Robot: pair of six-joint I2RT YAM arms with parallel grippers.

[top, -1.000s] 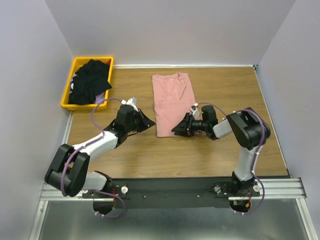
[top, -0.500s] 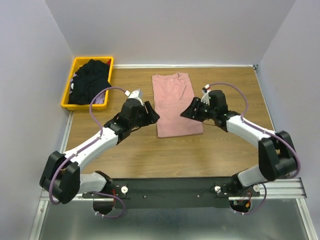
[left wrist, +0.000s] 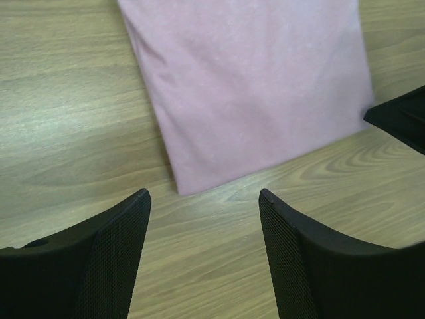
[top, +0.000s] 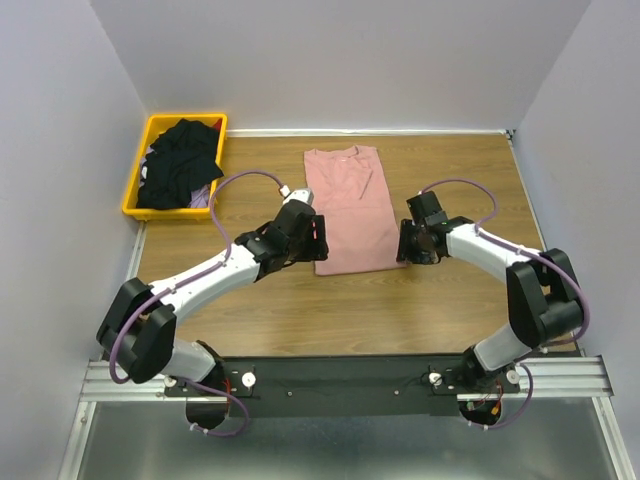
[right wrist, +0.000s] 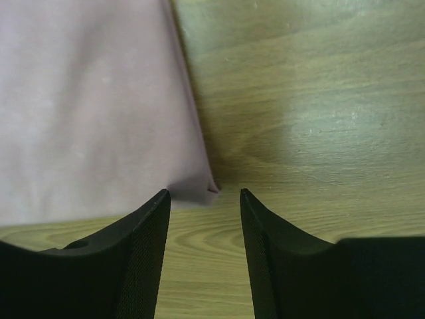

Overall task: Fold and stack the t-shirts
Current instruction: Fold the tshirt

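Note:
A dusty pink t-shirt [top: 350, 205] lies folded into a long strip on the wooden table [top: 350, 310], plain side up. My left gripper [top: 320, 240] hangs open just off its near left corner. In the left wrist view the shirt [left wrist: 252, 93] lies beyond the left gripper [left wrist: 204, 194], and only bare wood is between the fingers. My right gripper [top: 404, 247] stands open at the near right corner. In the right wrist view that corner of the shirt [right wrist: 86, 113] lies just ahead of the right gripper [right wrist: 203, 193]. Black t-shirts [top: 180, 165] are heaped in a bin.
The yellow bin [top: 132, 185] holding the black heap sits at the far left of the table. Grey walls close in the left, back and right sides. The tip of the right gripper's finger [left wrist: 398, 123] shows at the right edge of the left wrist view.
My left gripper has opened and moved right, up to the shirt's near left corner. The right gripper left the shirt's near edge, swung out right, and came down at the near right corner.

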